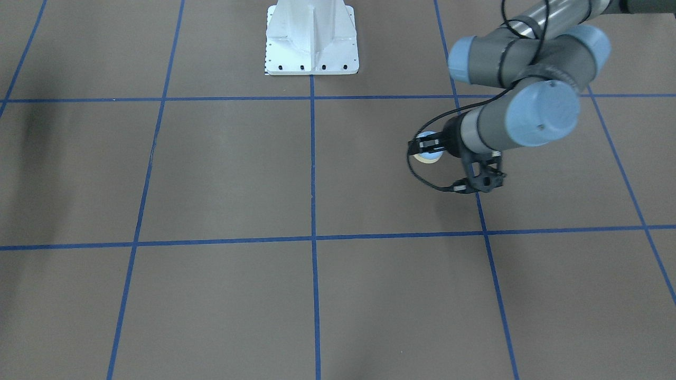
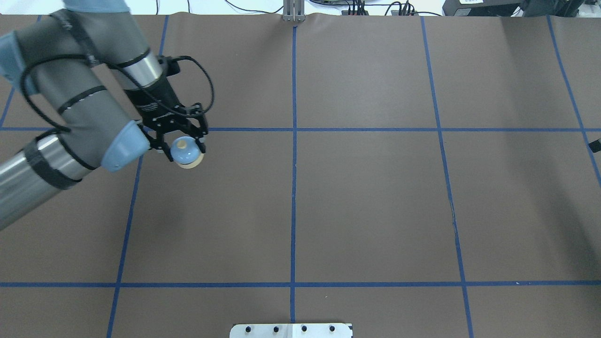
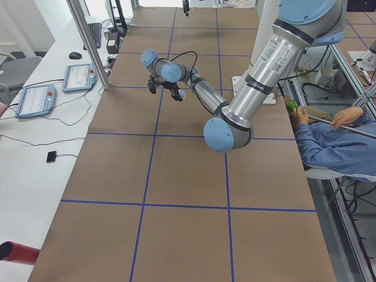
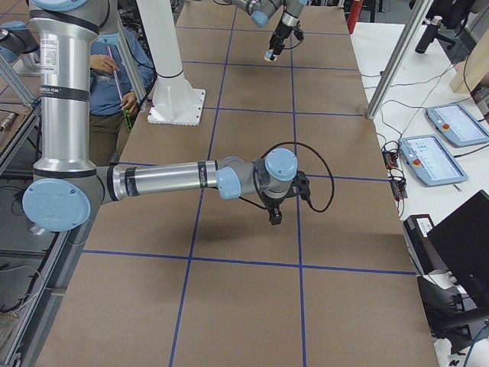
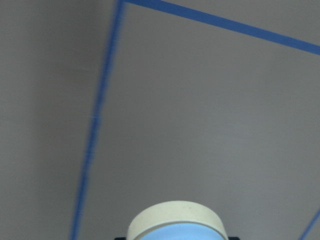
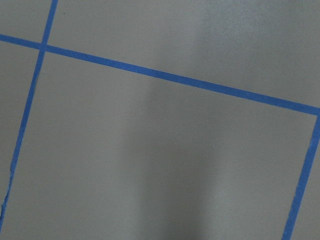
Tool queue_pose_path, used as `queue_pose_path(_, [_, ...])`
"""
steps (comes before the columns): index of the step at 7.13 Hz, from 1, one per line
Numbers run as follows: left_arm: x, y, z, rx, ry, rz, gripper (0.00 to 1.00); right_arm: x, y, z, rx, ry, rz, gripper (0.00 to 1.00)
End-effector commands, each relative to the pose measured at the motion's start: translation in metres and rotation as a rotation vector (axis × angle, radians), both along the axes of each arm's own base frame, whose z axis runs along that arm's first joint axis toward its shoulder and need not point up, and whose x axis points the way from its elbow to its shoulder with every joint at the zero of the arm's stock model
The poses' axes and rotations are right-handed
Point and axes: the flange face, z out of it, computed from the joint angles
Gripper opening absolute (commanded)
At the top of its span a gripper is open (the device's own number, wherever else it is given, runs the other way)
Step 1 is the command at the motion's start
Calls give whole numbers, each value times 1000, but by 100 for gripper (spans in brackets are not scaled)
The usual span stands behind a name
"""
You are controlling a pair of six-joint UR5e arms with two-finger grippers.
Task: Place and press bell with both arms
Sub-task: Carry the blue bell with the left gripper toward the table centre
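The light-blue bell (image 2: 182, 148) with its cream base rim sits tilted between the fingers of my left gripper (image 2: 185, 151), which is shut on it, at the table's left side just below a blue tape line. The front-facing view shows the same hold, with the bell (image 1: 429, 153) in the left gripper (image 1: 426, 146). The left wrist view shows the bell's cream rim (image 5: 175, 220) and part of its light-blue body at the bottom edge. My right gripper (image 4: 275, 215) hangs well above the table in the exterior right view and at the top edge of the left view. It is open.
The brown table cover carries a grid of blue tape lines (image 2: 294, 188). The white pedestal base (image 1: 311, 39) stands at the robot's side. Tablets (image 3: 35, 100) lie on the white bench beyond the far edge. A seated person (image 3: 335, 141) is beside the robot.
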Motion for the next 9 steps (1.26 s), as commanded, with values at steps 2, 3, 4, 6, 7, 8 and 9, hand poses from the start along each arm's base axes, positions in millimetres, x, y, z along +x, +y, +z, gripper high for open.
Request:
queue_pose_path(2, [131,-8,-70,4,-37,27,0,-4,-8,-5,-17,-3,16,100])
queue_pose_path(3, [171,-16,-69,-4,-53,5,0,-4,-7,-5,-18,-3,16,100])
queue_pose_path(4, [192,-7,-63,42,-55,-15,0,-4,-8,-3,-21,-2,16,100])
queue_pose_path(6, [213,0,-61,61,-65,-8,2,-6,-7,4,-34,2,12,100])
queue_pose_path(7, [217,4,-61,62,-65,-3,8,-6,-7,4,-34,2,12,100])
queue_pose_path(8, [218,3,-58,60,-68,-2,10,-6,-7,4,-34,2,12,100])
queue_pose_path(9, [222,5,-58,68,-57,2,12,-6,-7,3,-33,2,12,100])
